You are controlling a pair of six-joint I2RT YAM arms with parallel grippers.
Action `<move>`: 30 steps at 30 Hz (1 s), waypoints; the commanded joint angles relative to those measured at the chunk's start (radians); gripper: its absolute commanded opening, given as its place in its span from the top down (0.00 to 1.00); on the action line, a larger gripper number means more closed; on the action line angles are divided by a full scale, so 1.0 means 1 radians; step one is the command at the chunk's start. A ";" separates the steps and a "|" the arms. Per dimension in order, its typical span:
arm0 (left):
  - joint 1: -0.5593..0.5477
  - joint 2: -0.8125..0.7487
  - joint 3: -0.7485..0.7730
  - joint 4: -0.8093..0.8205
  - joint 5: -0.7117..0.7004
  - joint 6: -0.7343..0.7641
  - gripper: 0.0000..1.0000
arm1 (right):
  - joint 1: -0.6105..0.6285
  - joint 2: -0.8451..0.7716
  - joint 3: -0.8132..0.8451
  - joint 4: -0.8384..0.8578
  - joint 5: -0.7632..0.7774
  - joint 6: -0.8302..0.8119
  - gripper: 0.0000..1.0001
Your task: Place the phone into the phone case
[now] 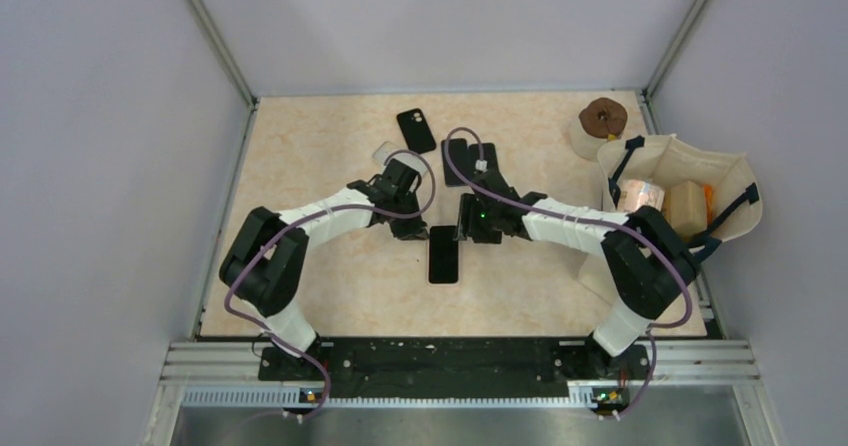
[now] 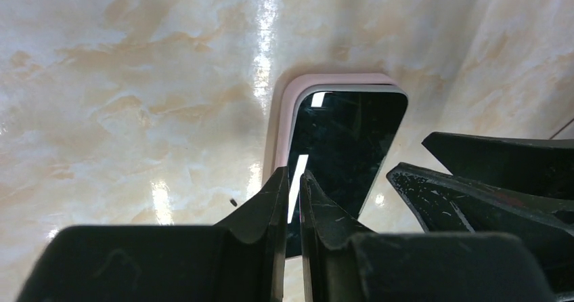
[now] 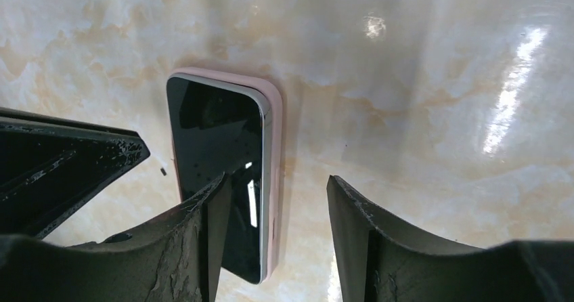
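Resting ungripped, the phone (image 1: 443, 254) lies beneath wide right jaws and barely-parted left jaws.

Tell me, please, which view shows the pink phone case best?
The right wrist view: the pink phone case shows its rim along the phone's top and side. The left wrist view catches the top rim but only part of the side; in the top view it is too small to show pink.

Phone (image 3: 213, 139) black screen, silver rim; phone case (image 3: 276, 153) pale pink; table (image 1: 320, 146) beige marbled, glossy; left gripper (image 2: 296, 173), right gripper (image 3: 277, 178) black; cables (image 1: 445, 161) purple; bag (image 1: 690, 149) cream.
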 commanded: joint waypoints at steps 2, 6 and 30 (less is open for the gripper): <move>0.004 0.030 0.040 -0.016 0.005 0.029 0.83 | -0.005 0.054 0.037 0.056 -0.071 -0.038 0.50; 0.004 0.042 0.035 -0.021 -0.012 0.039 0.81 | -0.002 0.081 0.015 0.047 -0.053 -0.038 0.57; 0.004 0.100 0.039 -0.010 -0.038 0.058 0.80 | 0.171 0.179 -0.229 0.003 0.171 0.086 0.74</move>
